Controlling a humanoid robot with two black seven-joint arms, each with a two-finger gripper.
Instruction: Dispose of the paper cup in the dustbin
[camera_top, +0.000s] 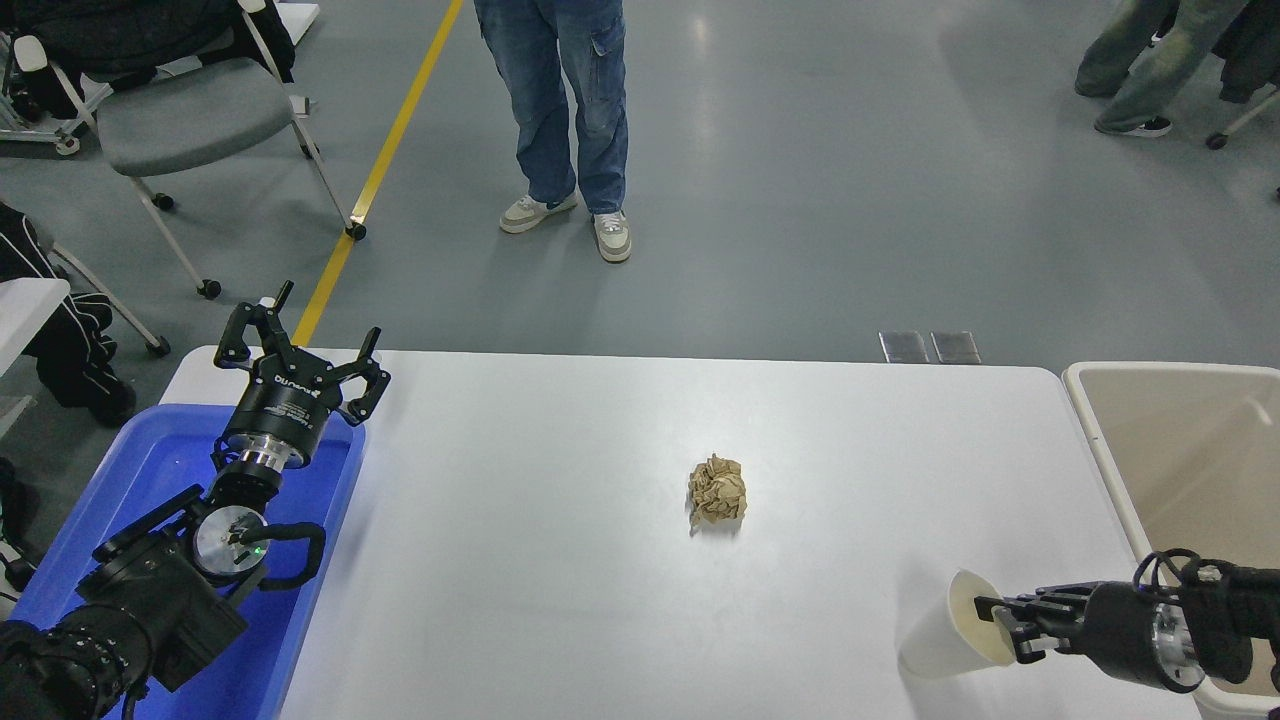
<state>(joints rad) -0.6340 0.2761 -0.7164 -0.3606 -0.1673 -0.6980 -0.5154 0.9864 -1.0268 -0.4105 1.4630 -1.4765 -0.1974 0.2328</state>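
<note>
Near-right corner of the white bench (560, 600): small white tapered paper cup (945, 637), cream inside, tilted with its mouth turned toward the right. The right black end effector (1003, 618) reaches in from the right edge, its fingers pinching the cup's rim, one finger inside the mouth.

Large beige rectangular plastic dustbin (1105, 455) stands off the bench's right end, just beside the right arm; cup is still on the bench side of its rim.

Crumpled brown paper ball (717, 491) lies mid-bench, well apart from the cup.

Left black end effector (302, 363) parked at lower left above the blue plastic tub (120, 470), fingers spread, holding nothing.

Person in blue jeans (565, 110) stands on the grey floor beyond the far edge.
</note>
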